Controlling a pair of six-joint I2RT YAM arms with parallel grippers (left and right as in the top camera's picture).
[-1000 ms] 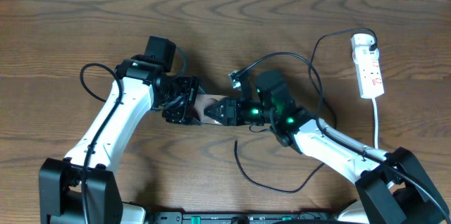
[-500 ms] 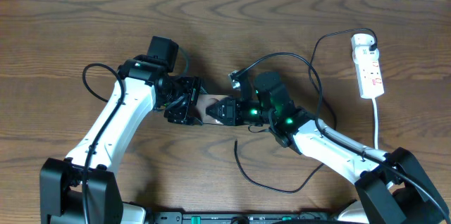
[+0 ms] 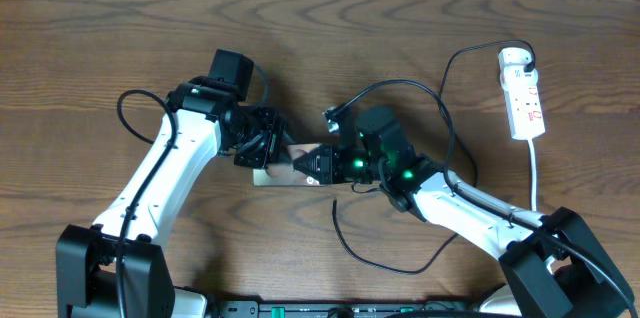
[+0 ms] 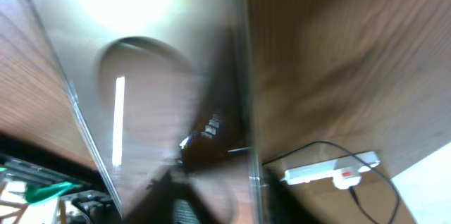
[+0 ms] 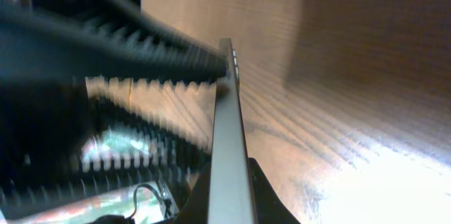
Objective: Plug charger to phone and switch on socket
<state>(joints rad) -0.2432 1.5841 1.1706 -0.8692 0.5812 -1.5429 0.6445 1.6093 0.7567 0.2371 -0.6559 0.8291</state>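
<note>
Left fingers [image 3: 266,154] are partly open at one end of the phone [image 3: 290,160], and the right fingers [image 3: 314,164] are gripping its other end, so the slab is hanging between the two over the middle of the desk [image 3: 120,38]. The right wrist view is showing the phone edge-on. It appears as a thin pale strip rising from between dark fingers at the bottom of the picture toward toothed black parts on the left, all of it blurred. The left wrist view is catching the phone's glossy face close up and tilted. The face is reflecting a bright light, and its detail is smeared.

The charger cable [image 3: 400,270] is lying loose on the desk. Its free end is resting just on the near-edge side of the right fingers, apart from the phone. From there the thin black line is curving toward the near edge, passing under the right arm [image 3: 480,208] and climbing along the right side to the power strip [image 3: 523,93]. That strip is lying near the far right corner with its rounded end toward the far edge, and its white cord is trailing toward the near edge. I cannot tell whether its switch is on.
</note>
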